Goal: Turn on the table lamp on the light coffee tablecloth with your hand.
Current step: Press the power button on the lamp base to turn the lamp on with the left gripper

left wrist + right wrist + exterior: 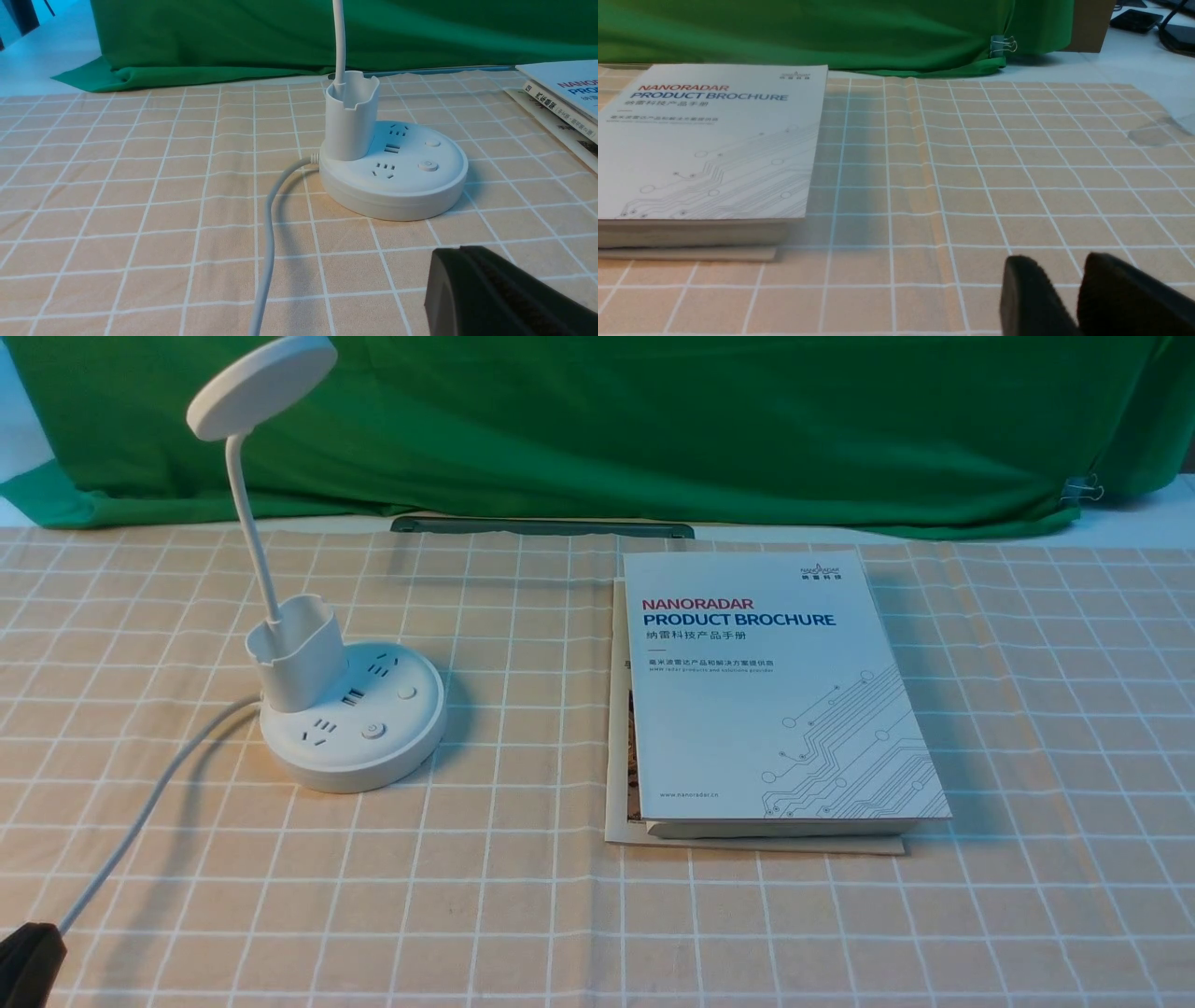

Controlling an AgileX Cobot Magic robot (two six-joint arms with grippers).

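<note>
Currently, left gripper point(460, 250): its jaws are together, holding nothing; you have it near the cloth's near-left corner, and that closed shape probably suits pressing better than grasping.
Cord point(159, 793): it runs from the lamp's base towards your left arm, so a low sweep could snag it.
Table lamp point(350, 747): it stands upright on the left part of the light coffee tablecloth point(485, 915), its broad round base steadying the thin neck and tilted disc head point(266, 387). You see no clear glow on the head, so the lamp seems to be off.
Power-marked button point(373, 731): it sits on the base's near side, facing up and away from the cup, which leaves your left arm a fair approach. It is likely your target; a slanted push might slide the base.
Plain button point(407, 693): it is close beside the marked one, so a loose aim could hit it instead.
Brochure point(775, 709): it lies flat atop a stack, well apart from the lamp.
Right gripper point(1064, 261): its jaws are slightly apart with nothing between; you hardly need it here.
</note>
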